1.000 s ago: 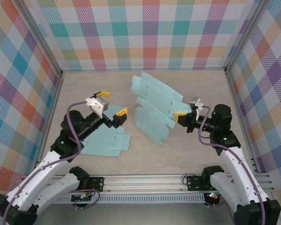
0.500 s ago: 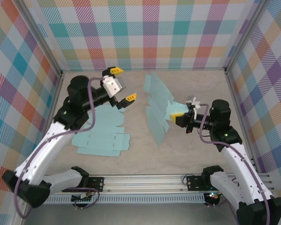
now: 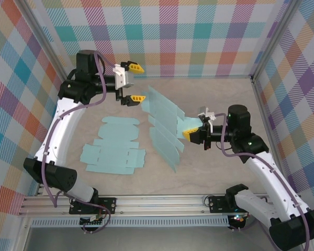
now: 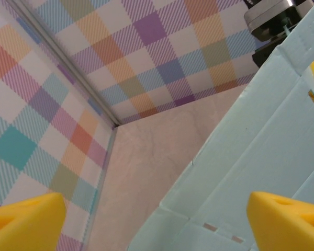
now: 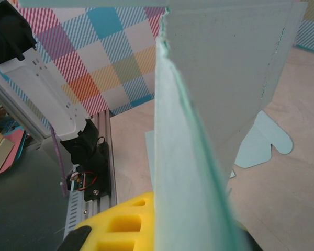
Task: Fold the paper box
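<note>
A pale blue paper box blank (image 3: pixel 165 125) stands lifted off the table, unfolded and tilted on edge. My right gripper (image 3: pixel 191 134) is shut on its right margin; in the right wrist view the sheet (image 5: pixel 199 130) runs edge-on past the yellow finger (image 5: pixel 120 225). My left gripper (image 3: pixel 136 82) hovers high at the back left, open, its yellow fingertips just off the blank's upper left corner. In the left wrist view the blank (image 4: pixel 251 157) crosses the right half, between the two yellow fingertips (image 4: pixel 21 219), with no contact visible.
A second flat blue blank (image 3: pixel 112 151) lies on the table at the left, under the left arm. Plaid walls (image 3: pixel 162 36) close in the back and both sides. An aluminium rail (image 3: pixel 162 201) runs along the near edge.
The left arm rose from the flat blank and swung back and up to the held sheet's upper left corner. The right gripper carried the sheet slightly left. The left jaws narrowed a little.
</note>
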